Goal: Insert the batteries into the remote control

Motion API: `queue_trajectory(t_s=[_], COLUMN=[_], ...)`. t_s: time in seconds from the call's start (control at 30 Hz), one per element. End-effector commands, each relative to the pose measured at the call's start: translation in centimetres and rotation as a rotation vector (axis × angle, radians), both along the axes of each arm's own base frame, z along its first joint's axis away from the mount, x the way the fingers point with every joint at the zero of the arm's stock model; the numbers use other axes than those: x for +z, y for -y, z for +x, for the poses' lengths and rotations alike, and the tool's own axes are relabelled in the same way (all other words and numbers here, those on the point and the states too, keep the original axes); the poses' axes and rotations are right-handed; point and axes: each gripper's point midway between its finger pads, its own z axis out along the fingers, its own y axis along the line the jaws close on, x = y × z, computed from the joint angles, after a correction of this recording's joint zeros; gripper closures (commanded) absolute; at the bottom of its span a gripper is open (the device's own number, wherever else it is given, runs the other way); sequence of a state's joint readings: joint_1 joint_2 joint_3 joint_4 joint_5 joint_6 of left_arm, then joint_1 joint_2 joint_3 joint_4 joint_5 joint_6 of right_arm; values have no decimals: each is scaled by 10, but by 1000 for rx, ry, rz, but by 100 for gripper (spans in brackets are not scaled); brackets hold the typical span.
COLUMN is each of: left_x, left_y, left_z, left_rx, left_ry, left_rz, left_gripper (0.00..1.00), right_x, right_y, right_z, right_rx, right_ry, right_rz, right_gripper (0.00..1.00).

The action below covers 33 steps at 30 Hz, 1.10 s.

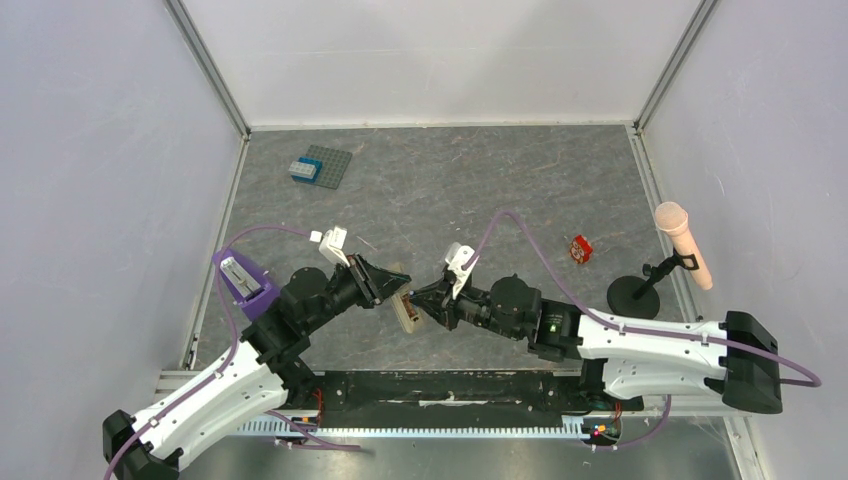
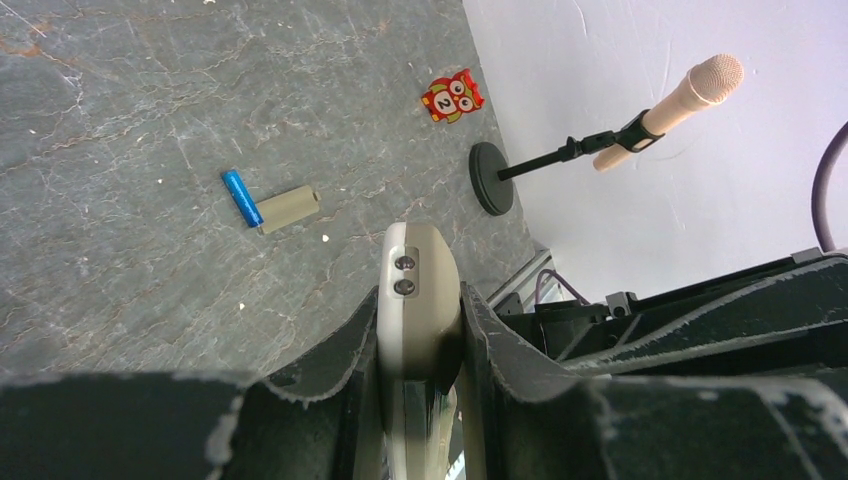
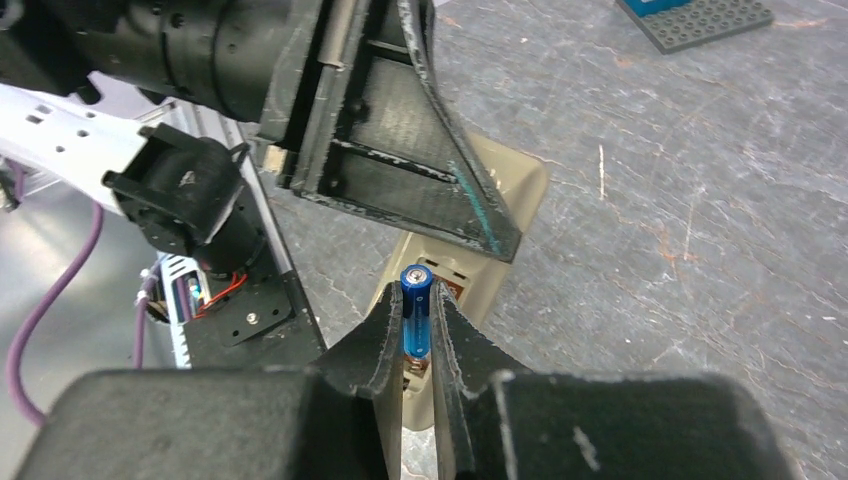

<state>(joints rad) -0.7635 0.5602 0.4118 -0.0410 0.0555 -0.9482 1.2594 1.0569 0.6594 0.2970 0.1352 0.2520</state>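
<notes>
While the left end effector [image 2: 420, 300] pinches the remote control [image 2: 420, 255], the right end effector [image 3: 417, 308] pinches one battery [image 3: 416, 285], its twin [image 2: 240, 197] loose.

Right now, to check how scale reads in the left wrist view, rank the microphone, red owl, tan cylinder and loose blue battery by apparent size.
1. microphone
2. red owl and tan cylinder, too alike to split; the owl lies farther off
3. blue battery, thinnest and smallest

Noted matt grey stone-veined finish on bench [image 2: 120, 120]. Found glossy blue wrap and bright metal cap on battery [image 3: 416, 320]. Recorded smooth cream plastic on remote [image 2: 420, 290]. Rated jaws as rough matt black plastic, edges scuffed pale.
</notes>
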Motion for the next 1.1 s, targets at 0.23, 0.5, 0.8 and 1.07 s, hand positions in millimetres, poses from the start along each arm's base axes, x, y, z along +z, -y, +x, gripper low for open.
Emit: queue_trajectory(t_s=[0.23,0.5,0.8,1.07], left_x=[37,39,41,40], left_y=[6,6,5,3], left_z=[1,2,1,4], left_rx=[-18,-13,-11,10], left_ry=[64,66,69,68], left_rz=[-88,-95,-99,-92], left_gripper=[98,98,98,98], right_x=[13,2,-17,-29], right_y=[-9,-11,-9,-11], right_z=[14,16,21,23], right_rx=[-68,-91,-127,-146], right_ry=[3,-46,-71,-115], right_rz=[32,13,-52,-140], right_gripper=[97,97,95,87])
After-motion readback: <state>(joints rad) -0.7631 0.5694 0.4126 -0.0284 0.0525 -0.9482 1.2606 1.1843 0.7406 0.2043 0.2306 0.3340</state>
